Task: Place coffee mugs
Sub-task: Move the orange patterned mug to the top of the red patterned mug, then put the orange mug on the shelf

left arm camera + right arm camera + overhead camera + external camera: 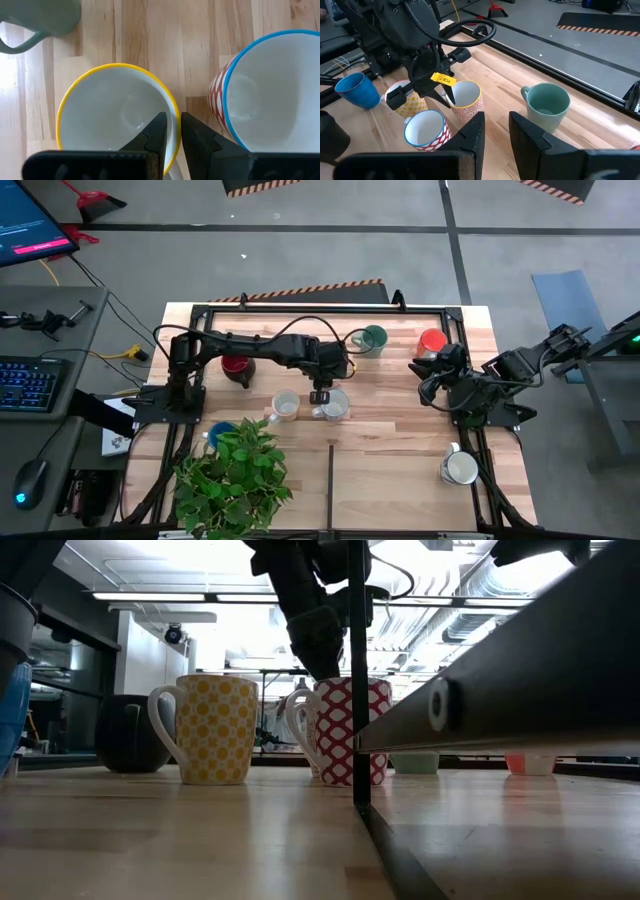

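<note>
I am looking straight down past the left gripper (173,118), which is sitting astride the wall of the yellow-rimmed mug (117,120), so the mug's rim is running through the claw. I cannot tell whether the claw is pinching that wall or standing just clear of it. The mug is standing upright near the middle of the tabletop (400,480) with its mouth facing up, so its long axis is pointing straight back at the wrist. In my judgement the only clean way off is straight up along that axis. What I am watching most is the blue-rimmed mug (275,90), which is standing just beside it on one flank; any sideways drift would be risking a knock. The green mug (45,20) is standing farther off toward the far edge. The right gripper (496,120) is waiting near the right edge, well apart from this cluster, with its claw partly open and holding nothing, so the left arm is plainly the nearer one.
</note>
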You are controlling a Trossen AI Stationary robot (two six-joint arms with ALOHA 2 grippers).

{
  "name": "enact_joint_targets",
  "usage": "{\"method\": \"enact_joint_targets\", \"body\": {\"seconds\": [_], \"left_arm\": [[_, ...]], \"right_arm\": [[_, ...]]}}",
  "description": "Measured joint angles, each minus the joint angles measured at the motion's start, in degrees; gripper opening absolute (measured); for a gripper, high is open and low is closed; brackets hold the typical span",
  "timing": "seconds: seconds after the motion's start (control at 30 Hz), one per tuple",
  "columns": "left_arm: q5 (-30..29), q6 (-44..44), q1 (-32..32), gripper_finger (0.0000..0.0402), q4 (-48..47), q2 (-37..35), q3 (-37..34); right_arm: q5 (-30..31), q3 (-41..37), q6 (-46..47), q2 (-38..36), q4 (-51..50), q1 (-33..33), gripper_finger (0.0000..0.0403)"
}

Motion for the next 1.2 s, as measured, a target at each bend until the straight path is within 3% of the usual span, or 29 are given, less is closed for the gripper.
{"method": "enact_joint_targets", "body": {"seconds": [0.5,0.8,0.97,1.07,1.2], "left_arm": [[-2.1,0.6,-0.5,0.0047,-3.6,0.0,8.0],[-13.6,3.8,0.5,0.0047,-21.5,-0.2,20.4],[-8.9,2.4,3.3,0.0047,-32.2,-0.8,22.9],[-5.3,0.1,4.8,0.0047,-35.7,-0.9,22.9],[-4.9,-1.1,5.9,0.0047,-37.4,-1.3,22.9]], "right_arm": [[0.0,0.0,-1.0,0.0,-0.4,0.0,0.0072],[1.9,0.0,-3.2,1.3,-3.8,-1.9,0.0071],[-1.7,0.0,-4.0,3.9,-3.9,-10.4,0.0071],[-9.3,0.0,-5.3,5.8,-3.9,-19.7,0.0071],[-21.0,0.0,-13.0,8.5,-2.4,-33.0,0.0071]]}}
